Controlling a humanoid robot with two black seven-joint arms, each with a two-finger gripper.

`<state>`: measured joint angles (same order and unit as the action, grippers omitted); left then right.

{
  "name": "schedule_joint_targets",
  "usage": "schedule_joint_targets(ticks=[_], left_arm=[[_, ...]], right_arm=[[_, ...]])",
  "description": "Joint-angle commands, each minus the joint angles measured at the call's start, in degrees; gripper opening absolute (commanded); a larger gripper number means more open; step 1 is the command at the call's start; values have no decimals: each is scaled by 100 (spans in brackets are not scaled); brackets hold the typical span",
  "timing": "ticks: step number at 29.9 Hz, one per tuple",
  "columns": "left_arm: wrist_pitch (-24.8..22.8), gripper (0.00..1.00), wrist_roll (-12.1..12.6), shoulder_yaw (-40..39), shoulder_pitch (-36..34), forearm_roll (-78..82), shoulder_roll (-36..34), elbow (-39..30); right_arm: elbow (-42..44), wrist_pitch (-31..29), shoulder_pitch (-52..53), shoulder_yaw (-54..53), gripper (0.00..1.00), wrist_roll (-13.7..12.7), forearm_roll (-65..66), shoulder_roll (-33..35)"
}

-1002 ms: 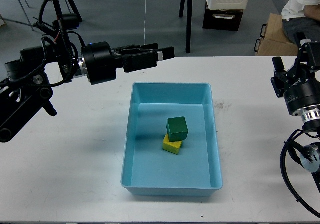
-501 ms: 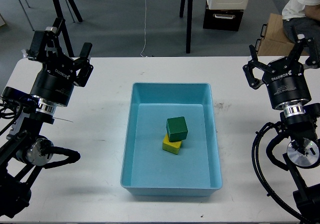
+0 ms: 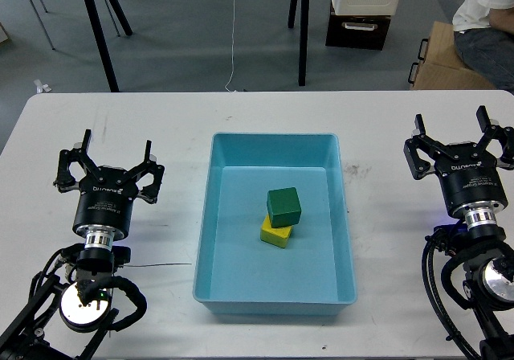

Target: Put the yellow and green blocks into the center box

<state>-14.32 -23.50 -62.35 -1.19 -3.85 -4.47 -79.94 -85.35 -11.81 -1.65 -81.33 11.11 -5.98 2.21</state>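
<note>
The left gripper (image 3: 109, 165) stands at the left side of the white table (image 3: 177, 127), raised above the surface and pointing away from the camera. Its two fingers (image 3: 67, 167) are spread wide apart, with nothing between them. A thin dark strand sticks out to the right from this arm.

The light blue box (image 3: 276, 297) occupies the center of the table, open side up. The green block (image 3: 284, 207) sits inside it, near the middle of the floor. The yellow block (image 3: 276, 233) is also inside the box, touching the green block on its near side; the green block overlaps the yellow block's far edge, and whether it partly rests on top cannot be told. Both blocks are well apart from either gripper.

The right gripper (image 3: 458, 143) stands at the right side of the table, also raised and pointing away. Its fingers (image 3: 419, 147) are spread apart and hold nothing.

Beyond the far table edge, tripod legs (image 3: 100, 34) stand on the gray floor at left and a cardboard box (image 3: 438, 59) at right.
</note>
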Motion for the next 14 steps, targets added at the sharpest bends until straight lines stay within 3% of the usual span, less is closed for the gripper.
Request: schedule_joint_targets(ticks=[1, 4, 10, 14], left_arm=[[-185, 100, -5, 56, 32, -546, 69, -12], [-299, 100, 12, 56, -4, -555, 157, -12], [-317, 100, 302, 74, -4, -555, 8, -4], [-326, 100, 320, 65, 23, -555, -10, 14]], right_arm=[[-8, -32, -125, 11, 99, 22, 0, -98], [1, -32, -134, 11, 99, 22, 9, -203], [79, -32, -134, 38, 99, 31, 70, -221], [176, -6, -116, 29, 99, 22, 70, -221]])
